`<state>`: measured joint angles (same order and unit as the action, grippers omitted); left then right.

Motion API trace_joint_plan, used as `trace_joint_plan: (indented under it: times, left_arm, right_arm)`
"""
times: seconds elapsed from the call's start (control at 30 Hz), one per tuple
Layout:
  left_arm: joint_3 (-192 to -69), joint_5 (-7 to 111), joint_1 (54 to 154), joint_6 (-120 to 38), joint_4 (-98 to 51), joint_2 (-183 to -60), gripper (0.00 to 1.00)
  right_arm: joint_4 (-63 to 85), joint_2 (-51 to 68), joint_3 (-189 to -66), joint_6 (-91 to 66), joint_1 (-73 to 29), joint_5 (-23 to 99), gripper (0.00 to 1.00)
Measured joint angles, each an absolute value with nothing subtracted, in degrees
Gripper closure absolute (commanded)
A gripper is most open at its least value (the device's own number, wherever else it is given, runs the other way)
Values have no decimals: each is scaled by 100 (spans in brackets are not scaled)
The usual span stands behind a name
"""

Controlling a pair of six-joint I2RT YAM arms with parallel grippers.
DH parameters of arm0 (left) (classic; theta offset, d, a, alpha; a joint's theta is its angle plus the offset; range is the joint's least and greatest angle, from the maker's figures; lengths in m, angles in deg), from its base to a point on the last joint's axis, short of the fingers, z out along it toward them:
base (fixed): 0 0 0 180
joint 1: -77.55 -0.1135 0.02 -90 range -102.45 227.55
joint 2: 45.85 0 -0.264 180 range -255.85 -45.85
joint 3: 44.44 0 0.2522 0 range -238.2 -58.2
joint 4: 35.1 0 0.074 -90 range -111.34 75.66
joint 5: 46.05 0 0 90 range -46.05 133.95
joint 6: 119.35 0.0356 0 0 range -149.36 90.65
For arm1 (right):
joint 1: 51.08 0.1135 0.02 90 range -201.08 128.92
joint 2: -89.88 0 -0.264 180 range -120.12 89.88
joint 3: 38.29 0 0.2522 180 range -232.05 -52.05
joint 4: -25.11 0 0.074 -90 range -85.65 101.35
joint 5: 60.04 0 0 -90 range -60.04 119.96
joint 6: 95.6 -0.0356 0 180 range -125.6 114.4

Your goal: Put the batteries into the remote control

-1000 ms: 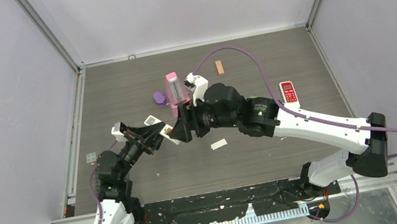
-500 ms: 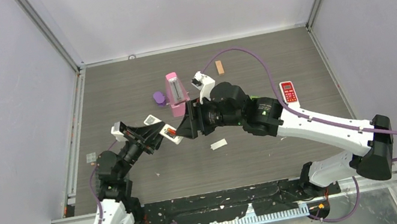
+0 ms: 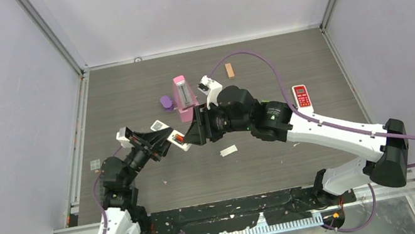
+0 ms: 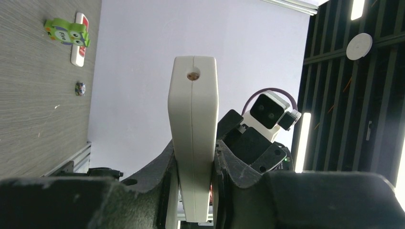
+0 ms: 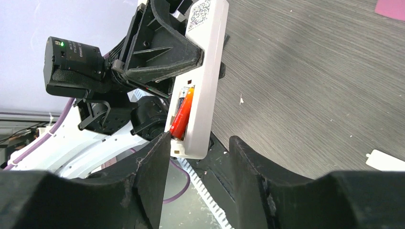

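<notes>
Closing in on the remote (image 5: pixel 203 95) end, right tool (image 5: pixel 198 157) has jaws spread but narrowing; left tool (image 4: pixel 193 157) pinches the remote; red-orange battery (image 5: pixel 182 114) inside likely needs seating.

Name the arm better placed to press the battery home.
Right. The right pincer is open and is just short of the remote, facing the red-orange battery; the left pincer is busy clamping the remote.

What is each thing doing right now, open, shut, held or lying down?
white remote: held up, battery slot open.
red-orange battery: in the slot.
battery cover: off, lying on the table.
left gripper: shut on the white remote.
right gripper: open, jaws just short of the remote's end.
red remote: lying on the table.
</notes>
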<state>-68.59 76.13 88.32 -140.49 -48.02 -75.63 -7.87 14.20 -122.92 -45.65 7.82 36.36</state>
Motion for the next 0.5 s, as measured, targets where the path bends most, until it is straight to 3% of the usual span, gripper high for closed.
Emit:
trace_joint_plan:
  times: [0.5]
  left_arm:
    - [-6933, 7537, 8804, -13970, -4653, -7485, 100]
  right_arm:
    - [-883, 1224, -12491, -4836, 683, 3893, 74]
